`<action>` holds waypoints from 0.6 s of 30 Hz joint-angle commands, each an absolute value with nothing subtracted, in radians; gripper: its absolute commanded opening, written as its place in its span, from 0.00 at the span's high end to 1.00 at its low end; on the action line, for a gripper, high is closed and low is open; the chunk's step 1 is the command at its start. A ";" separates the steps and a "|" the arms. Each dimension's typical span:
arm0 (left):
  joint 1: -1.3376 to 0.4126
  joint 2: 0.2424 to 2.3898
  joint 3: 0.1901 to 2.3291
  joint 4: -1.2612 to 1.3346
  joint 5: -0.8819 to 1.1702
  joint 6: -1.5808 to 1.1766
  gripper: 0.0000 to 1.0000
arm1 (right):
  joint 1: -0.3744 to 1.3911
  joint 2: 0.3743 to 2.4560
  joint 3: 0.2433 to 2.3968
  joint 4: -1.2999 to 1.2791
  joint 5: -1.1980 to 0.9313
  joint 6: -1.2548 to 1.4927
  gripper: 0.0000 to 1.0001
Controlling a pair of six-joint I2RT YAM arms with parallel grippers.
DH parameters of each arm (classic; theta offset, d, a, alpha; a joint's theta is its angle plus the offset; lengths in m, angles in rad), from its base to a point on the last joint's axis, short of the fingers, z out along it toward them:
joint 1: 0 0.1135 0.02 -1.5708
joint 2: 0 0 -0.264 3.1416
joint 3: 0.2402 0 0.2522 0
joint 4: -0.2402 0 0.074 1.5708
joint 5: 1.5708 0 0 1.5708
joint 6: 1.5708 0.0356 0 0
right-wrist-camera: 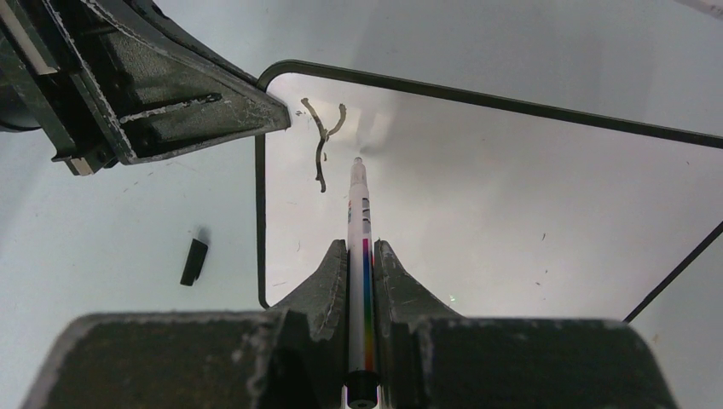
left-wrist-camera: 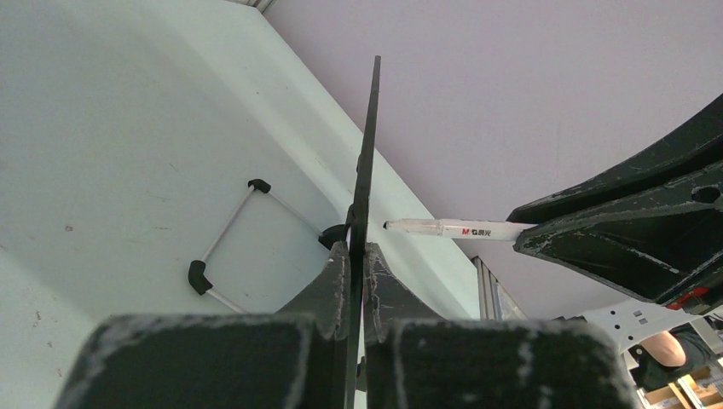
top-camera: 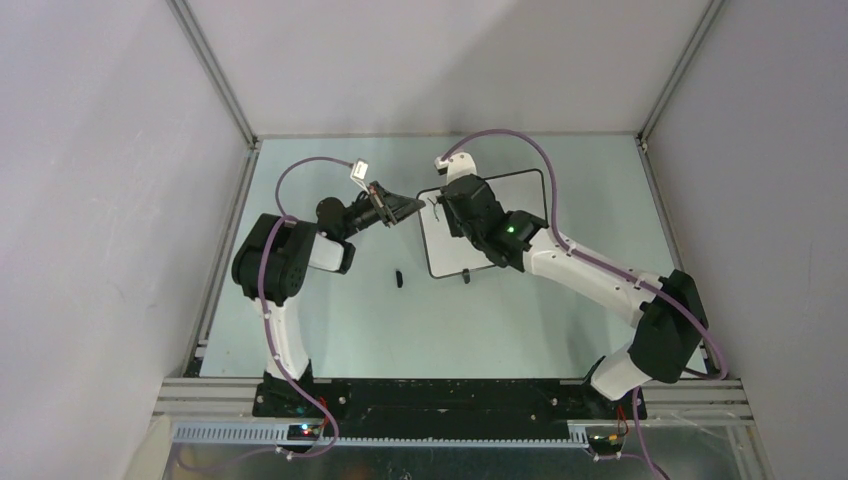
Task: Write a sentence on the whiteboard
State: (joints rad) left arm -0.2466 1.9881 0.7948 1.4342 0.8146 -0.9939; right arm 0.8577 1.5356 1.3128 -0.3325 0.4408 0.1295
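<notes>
Down at the near edge, both arms rise from their bases side by side and reach out over the pale green table (top-camera: 450, 330). First thing out on the tabletop is a small black cap (right-wrist-camera: 194, 261), lying loose just off the whiteboard's near-left corner and touching nothing. Next comes the whiteboard (right-wrist-camera: 511, 213) itself, at the middle of the table toward the far side. It's glossy white inside a thin black frame, with a little black foot (top-camera: 467, 277) showing at its near edge. The right gripper (right-wrist-camera: 362, 249) is over the board, jaws pinched tight on a white marker (right-wrist-camera: 358, 200) with a rainbow stripe down its barrel. The pen runs straight out between the fingers, its tip down at the surface near the board's far-left corner; whether it actually touches, I can't tell. Just left of that tip is the sentence (right-wrist-camera: 323, 136), and right now it's one black Y-shaped stroke. The left gripper (left-wrist-camera: 358, 254) comes in from the left, jaws closed flat on the board's left edge by that far corner, the frame seen edge-on as a thin black blade between the fingers. From that wrist view, a black-tipped wire stand (left-wrist-camera: 198, 276) shows on the board's back side, over the table. Beyond it all, plain grey walls (top-camera: 420, 60) close off the far end.
</notes>
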 commanded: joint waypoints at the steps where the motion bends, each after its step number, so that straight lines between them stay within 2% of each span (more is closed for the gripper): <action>1: -0.253 1.979 0.824 1.472 0.830 -1.002 1.00 | 0.858 1.551 1.371 -0.320 0.473 0.119 1.00; 18: -0.253 1.977 0.822 1.473 0.832 -1.002 1.00 | 0.857 1.572 1.371 -0.313 0.506 0.113 1.00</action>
